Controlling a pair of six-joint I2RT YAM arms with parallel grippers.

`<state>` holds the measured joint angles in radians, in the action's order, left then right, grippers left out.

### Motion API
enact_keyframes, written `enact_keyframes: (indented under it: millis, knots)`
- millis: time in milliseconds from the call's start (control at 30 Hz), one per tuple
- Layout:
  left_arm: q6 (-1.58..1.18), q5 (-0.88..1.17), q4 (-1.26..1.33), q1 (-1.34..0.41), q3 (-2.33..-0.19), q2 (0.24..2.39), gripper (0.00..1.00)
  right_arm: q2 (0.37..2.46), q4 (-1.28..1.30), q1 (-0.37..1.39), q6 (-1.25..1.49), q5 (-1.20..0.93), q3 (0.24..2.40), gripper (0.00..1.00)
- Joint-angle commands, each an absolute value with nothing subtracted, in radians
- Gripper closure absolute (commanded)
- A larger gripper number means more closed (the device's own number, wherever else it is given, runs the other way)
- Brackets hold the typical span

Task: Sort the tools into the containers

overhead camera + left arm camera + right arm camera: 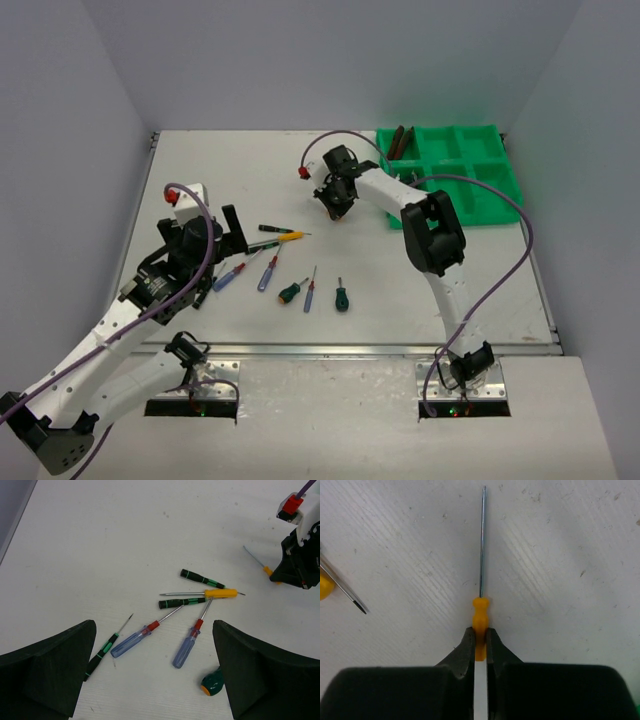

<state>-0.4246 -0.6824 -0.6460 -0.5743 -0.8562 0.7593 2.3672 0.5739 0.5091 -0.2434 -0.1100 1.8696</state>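
Holding dark tools (pixel 400 140): green tray (pixel 470 160), far-left compartment.

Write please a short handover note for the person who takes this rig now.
Left gripper: open, above the loose screwdrivers, holding nothing.
Right gripper: shut on the orange screwdriver, which lies on the table left of the green tray.
Done: a few dark tools lie in the tray's far-left compartment.
To do: place the orange screwdriver, then sort the rest on the table.
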Motion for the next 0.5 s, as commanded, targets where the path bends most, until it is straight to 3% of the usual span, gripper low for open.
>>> enact_keyframes:
  millis: [0, 167, 333, 467]
  knots:
    - [-0.414, -0.676, -0.595, -0.566, -0.861, 0.746, 0.00, 2.292, 0.522, 0.508, -0.227, -0.144, 1.827, 1.00]
    - [-0.414, -0.678, -0.595, -0.566, -0.857, 0.739, 0.00, 2.172, 0.500, 0.480, -0.103, -0.144, 1.834, 1.00]
    - [-0.411, -0.668, -0.593, -0.566, -0.856, 0.738, 0.00, 2.079, 0.500, 0.260, 0.191, -0.049, 1.894, 1.00]
    - [-0.396, -0.626, -0.575, -0.566, -0.850, 0.744, 0.00, 2.126, 0.535, 0.104, 0.300, 0.051, 1.995, 1.00]
